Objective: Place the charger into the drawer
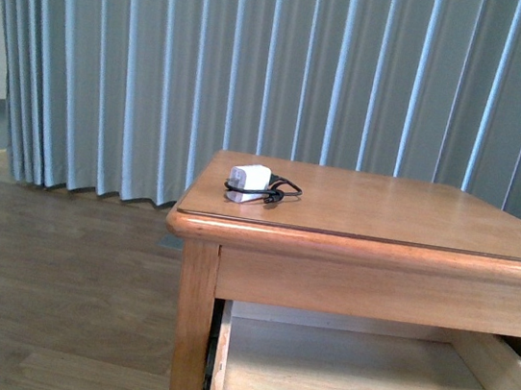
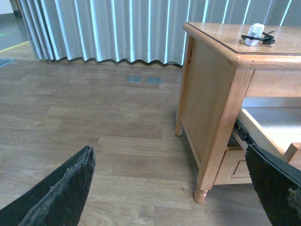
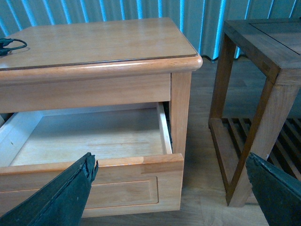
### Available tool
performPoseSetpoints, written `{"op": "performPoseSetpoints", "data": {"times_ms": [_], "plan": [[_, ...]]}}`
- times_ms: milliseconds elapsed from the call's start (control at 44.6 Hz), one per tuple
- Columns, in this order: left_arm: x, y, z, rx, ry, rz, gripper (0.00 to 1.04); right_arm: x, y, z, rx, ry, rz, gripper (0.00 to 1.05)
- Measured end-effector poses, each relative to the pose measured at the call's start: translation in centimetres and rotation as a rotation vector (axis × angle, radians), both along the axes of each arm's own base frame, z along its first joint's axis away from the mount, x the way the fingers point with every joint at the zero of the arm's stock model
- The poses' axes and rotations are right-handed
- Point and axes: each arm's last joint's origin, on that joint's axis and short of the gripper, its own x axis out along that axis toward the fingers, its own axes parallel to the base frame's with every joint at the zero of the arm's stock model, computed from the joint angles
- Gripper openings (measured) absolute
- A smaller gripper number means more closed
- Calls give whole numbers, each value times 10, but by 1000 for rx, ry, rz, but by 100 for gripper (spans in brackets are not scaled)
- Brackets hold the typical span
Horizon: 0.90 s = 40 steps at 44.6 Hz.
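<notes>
1. The left gripper (image 2: 169, 153) and the right gripper (image 3: 170, 160) were both seen released, fingers spread wide, with nothing held between them.
2. The small white rectangular charger block with its thin black coiled cable (image 1: 250, 183) was found lying on top of the honey-coloured wooden bedside table (image 1: 413, 212), well above and ahead of the left gripper and far off to the side of the right one. Only a loop of its cable was caught in the right wrist view.
3. The wide upper wooden drawer with its pale bare inside (image 3: 94, 136) was seen pulled open, just ahead of and below the right gripper. Nothing had been placed in it.
4. A slip was judged likely if only the cable were pinched: the block could be left dangling or dropped.
5. The loose cable loop could be snagged on the table's rounded edge while being carried down towards the drawer.
6. The charger could be pushed rather than grasped, since the glossy, smooth top would offer little grip.
7. The jutting drawer front could be struck by a gripper lowered too near it.
8. Beyond the grippers, a pale blue-grey pleated curtain (image 1: 260, 59), a brown wood-plank floor (image 2: 94, 117) and a dark wooden side table with a slatted shelf (image 3: 263, 47) were noted.
</notes>
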Motion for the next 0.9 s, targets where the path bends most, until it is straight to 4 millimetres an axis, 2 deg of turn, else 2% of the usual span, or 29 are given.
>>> {"op": "performPoseSetpoints", "data": {"times_ms": [269,292,381,471,494,516,718,763,808,898], "plan": [[0,0,0,0,0,0,99,0,0,0,-1,-2,-2,96],[0,0,0,0,0,0,99,-5,11,-7,-38,-71,-41,74],[0,0,0,0,0,0,99,-8,20,-11,-41,-75,-34,60],[0,0,0,0,0,0,99,-12,31,-17,-42,-76,-30,39],[0,0,0,0,0,0,99,-16,40,-19,-45,-88,-15,39],[0,0,0,0,0,0,99,-16,40,-19,-45,-88,-16,41],[0,0,0,0,0,0,99,-16,41,-20,-45,-88,-17,87],[0,0,0,0,0,0,99,-16,41,-20,-45,-87,-17,94],[0,0,0,0,0,0,99,-16,41,-20,-44,-87,-17,98],[0,0,0,0,0,0,99,-16,41,-20,-43,-87,-17,96]]}}
